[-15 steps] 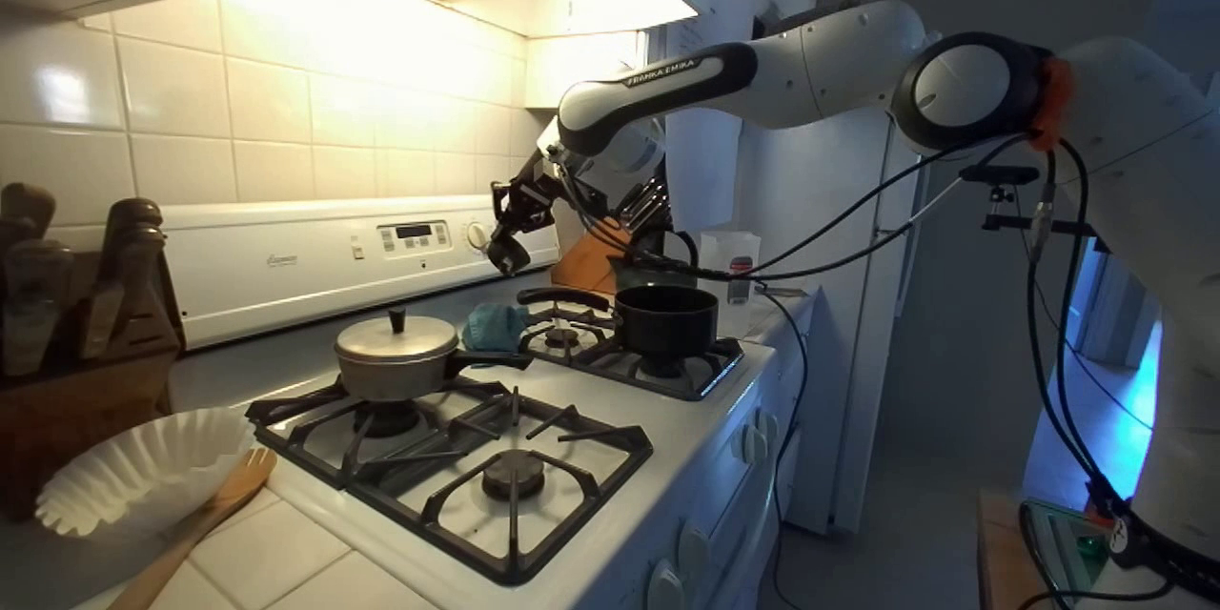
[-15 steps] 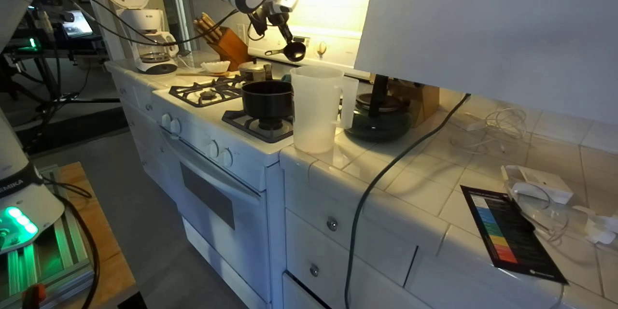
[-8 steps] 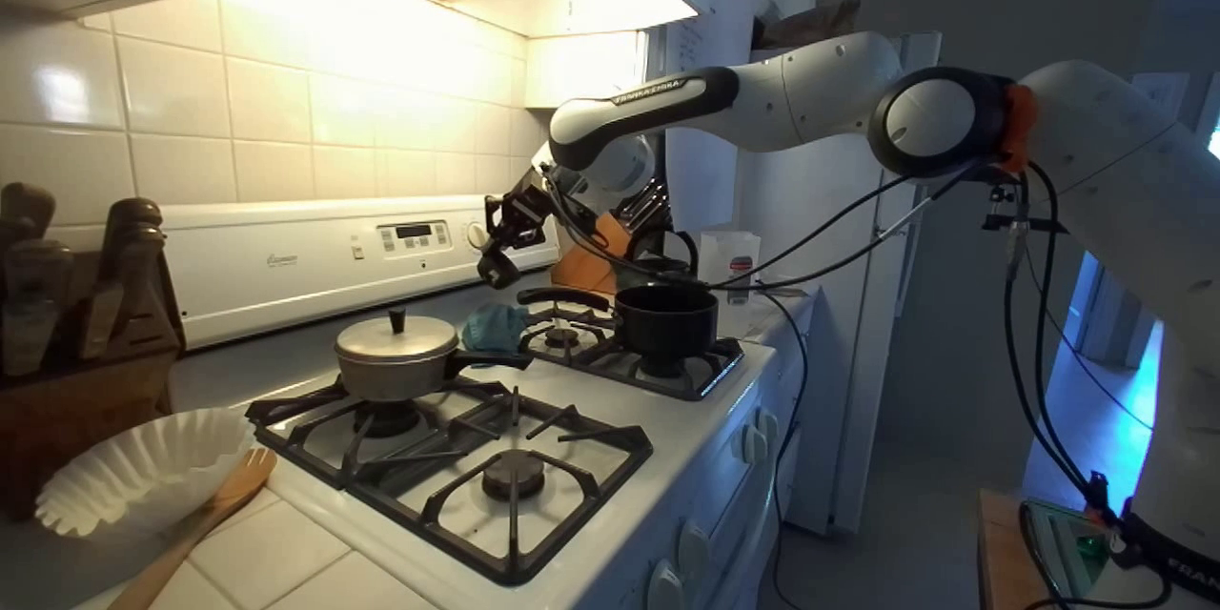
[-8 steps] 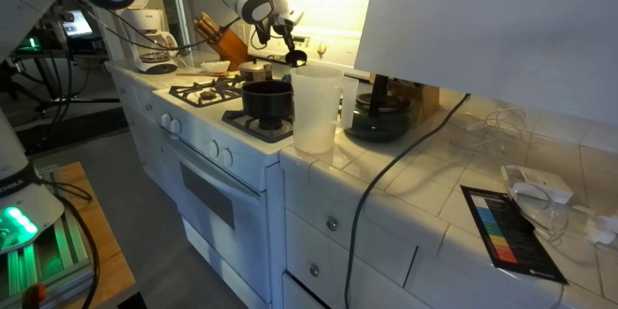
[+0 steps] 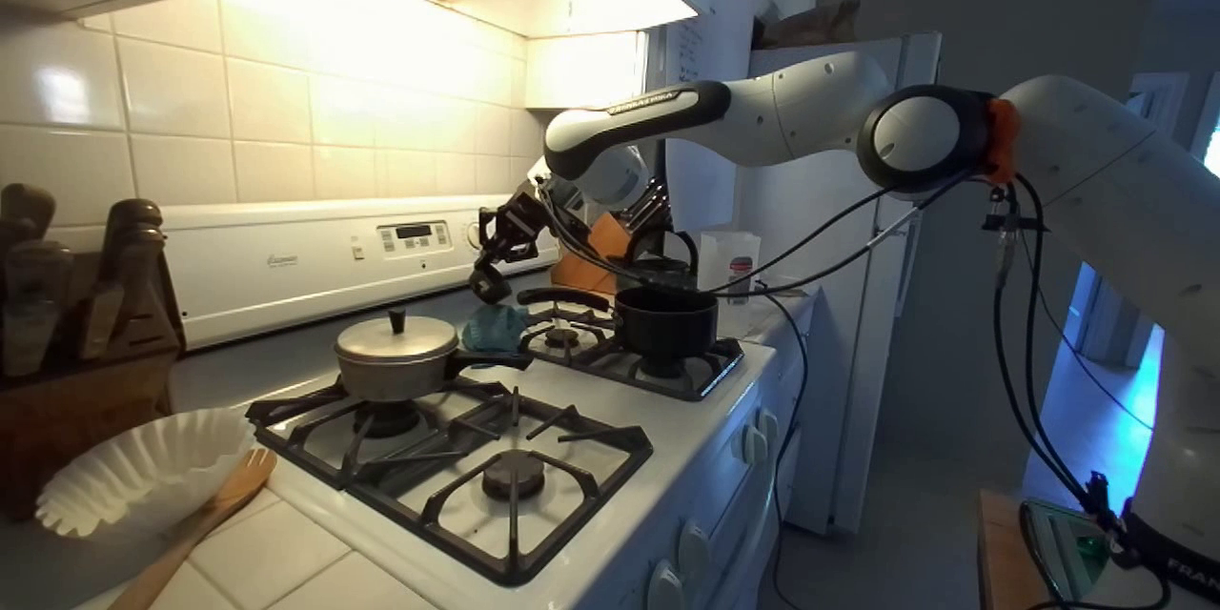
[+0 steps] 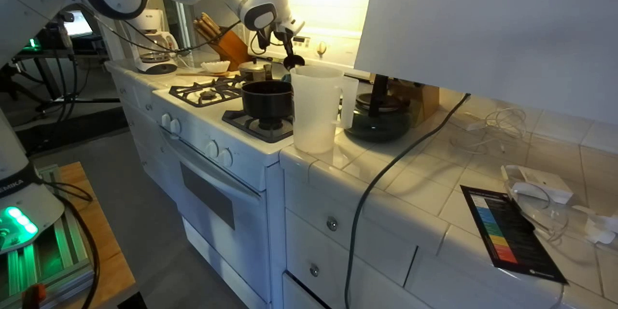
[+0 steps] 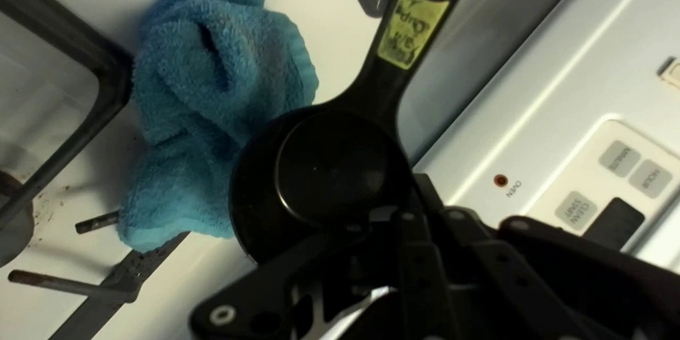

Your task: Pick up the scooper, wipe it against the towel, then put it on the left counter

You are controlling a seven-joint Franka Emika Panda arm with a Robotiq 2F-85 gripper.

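Scoop (image 7: 329, 164) held aloft, handle (image 7: 387, 77) at one o'clock in the wrist view; the claw (image 7: 404, 199) is clenched on its rim. Towel (image 7: 223, 90) at the scoop's ten o'clock; whether they touch cannot be told. Pick-up is done; the wipe appears about to begin; placing on the left counter (image 5: 276, 543), between the towel's seven and eight o'clock in an exterior view, remains

The arm (image 5: 820, 114) is smooth and white, faintly dark-flecked, with a joint cap (image 5: 917, 133) ringed in black, a dark lettered strip (image 5: 712, 105), an orange band (image 5: 1001, 141) and loose black cables (image 5: 999, 334). Green lights (image 6: 21, 220) glow on the white base (image 6: 46, 210), whose black collar (image 6: 29, 174) shows EMIKA. The gripper (image 7: 408, 204) is black, with a pale round screw (image 7: 222, 315).
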